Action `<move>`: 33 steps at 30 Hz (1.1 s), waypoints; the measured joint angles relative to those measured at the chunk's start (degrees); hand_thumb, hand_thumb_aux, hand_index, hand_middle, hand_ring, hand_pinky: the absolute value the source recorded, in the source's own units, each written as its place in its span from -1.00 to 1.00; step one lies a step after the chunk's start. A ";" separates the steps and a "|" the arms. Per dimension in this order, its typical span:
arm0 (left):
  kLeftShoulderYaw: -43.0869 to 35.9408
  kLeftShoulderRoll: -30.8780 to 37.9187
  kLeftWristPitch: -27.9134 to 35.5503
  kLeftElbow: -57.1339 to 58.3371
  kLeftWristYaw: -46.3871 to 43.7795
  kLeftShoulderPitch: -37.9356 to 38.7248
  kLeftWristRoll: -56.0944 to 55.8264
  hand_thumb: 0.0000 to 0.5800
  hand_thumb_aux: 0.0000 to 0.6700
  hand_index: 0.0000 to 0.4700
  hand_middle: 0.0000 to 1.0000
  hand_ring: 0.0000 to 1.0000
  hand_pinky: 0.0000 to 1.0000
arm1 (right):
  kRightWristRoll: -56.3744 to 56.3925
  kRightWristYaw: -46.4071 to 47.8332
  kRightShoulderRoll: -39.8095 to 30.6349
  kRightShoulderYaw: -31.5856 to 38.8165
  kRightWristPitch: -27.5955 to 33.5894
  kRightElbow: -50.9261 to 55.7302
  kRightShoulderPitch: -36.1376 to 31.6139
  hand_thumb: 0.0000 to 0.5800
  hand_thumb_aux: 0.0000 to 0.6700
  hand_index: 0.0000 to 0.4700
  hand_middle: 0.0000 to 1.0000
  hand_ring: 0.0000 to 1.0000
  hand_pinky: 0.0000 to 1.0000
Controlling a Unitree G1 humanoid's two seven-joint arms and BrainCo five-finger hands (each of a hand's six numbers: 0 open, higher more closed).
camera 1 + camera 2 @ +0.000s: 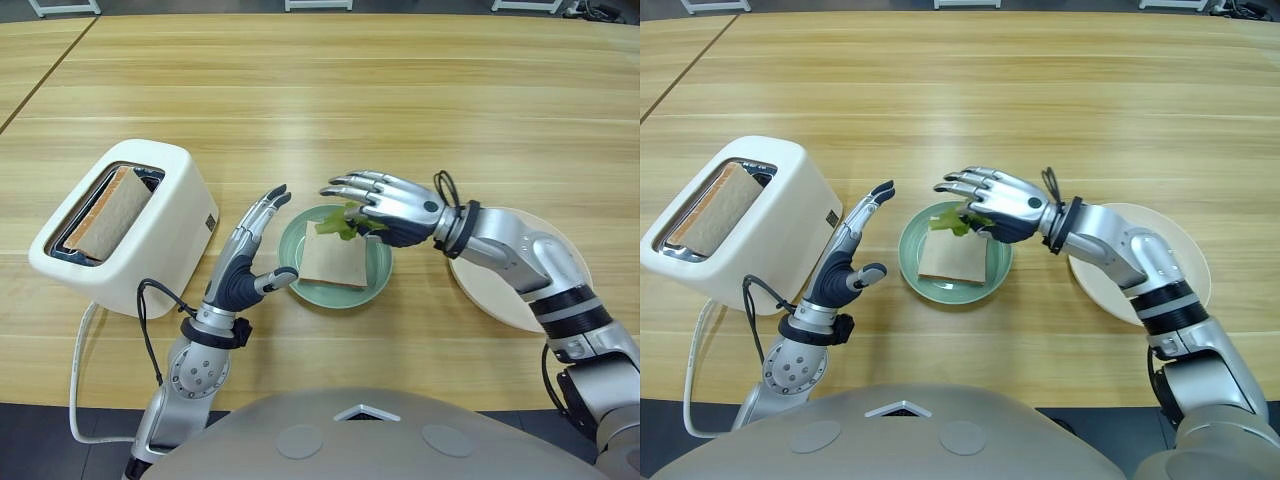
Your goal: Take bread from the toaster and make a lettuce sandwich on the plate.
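A cream toaster (160,235) stands at the left with one slice of bread (108,213) sticking out of its slot. On the green plate (378,272) in the middle lies another bread slice (332,263). My right hand (388,207) hovers over the plate's far side, holding a green lettuce leaf (340,222) just above the slice. The left hand (248,262) stands open between the toaster and the plate, palm toward the plate, holding nothing.
A cream plate (500,290) sits at the right, under my right forearm. The toaster's white cord (78,375) runs off the table's front edge at the left. Bare wooden tabletop stretches beyond the plates.
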 measured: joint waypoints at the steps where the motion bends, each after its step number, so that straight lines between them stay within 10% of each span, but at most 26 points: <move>1: 0.01 0.01 -0.04 0.01 -0.10 0.01 -0.07 -1.00 -1.00 -1.00 -1.00 -1.00 -1.00 | -0.62 -0.05 0.67 0.86 -0.37 0.26 -0.19 1.00 1.00 1.00 -1.00 -1.00 -1.00; 10: -0.01 0.01 -0.55 -0.05 -1.08 0.85 -0.20 -1.00 -1.00 -1.00 -1.00 -1.00 -1.00 | -11.78 -3.79 3.24 7.25 -1.70 6.62 -0.27 1.00 1.00 1.00 -1.00 -1.00 -1.00; 11: 0.00 0.01 -0.59 -0.06 -1.15 0.97 -0.22 -1.00 -1.00 -1.00 -1.00 -1.00 -1.00 | -12.62 -4.33 3.30 7.48 -1.64 6.65 -0.27 0.89 0.54 0.54 -1.00 -1.00 -1.00; 12: 0.04 0.03 -0.62 -0.06 -1.25 1.10 -0.23 -1.00 -1.00 -1.00 -1.00 -1.00 -1.00 | -13.28 -4.75 3.48 7.74 -1.52 6.63 -0.26 0.58 0.08 0.08 -1.00 -1.00 -1.00; 13: 0.08 0.07 -0.68 -0.06 -1.31 1.18 -0.23 -1.00 -1.00 -1.00 -1.00 -1.00 -1.00 | -13.34 -5.04 3.62 8.04 -1.30 6.51 -0.26 -0.54 -0.76 -0.76 -1.00 -1.00 -1.00; 14: 0.12 0.10 -0.76 -0.06 -1.34 1.29 -0.23 -1.00 -1.00 -1.00 -1.00 -1.00 -1.00 | -13.39 -5.40 3.69 8.17 -1.17 6.11 -0.13 -1.00 -1.00 -1.00 -1.00 -1.00 -1.00; 27: 2.49 0.04 3.73 -16.48 -7.29 2.51 -5.30 -1.00 -1.00 -1.00 -1.00 -1.00 -1.00 | 0.84 -3.92 -3.99 -12.45 7.64 -8.08 7.32 -1.00 -1.00 -1.00 -1.00 -1.00 -1.00; 33: 31.10 9.99 13.02 -26.96 -13.38 -4.26 -2.21 -1.00 -1.00 -1.00 -1.00 -1.00 -1.00 | 4.83 -4.10 -5.14 -18.04 9.47 -6.74 14.16 -1.00 -1.00 -1.00 -1.00 -1.00 -1.00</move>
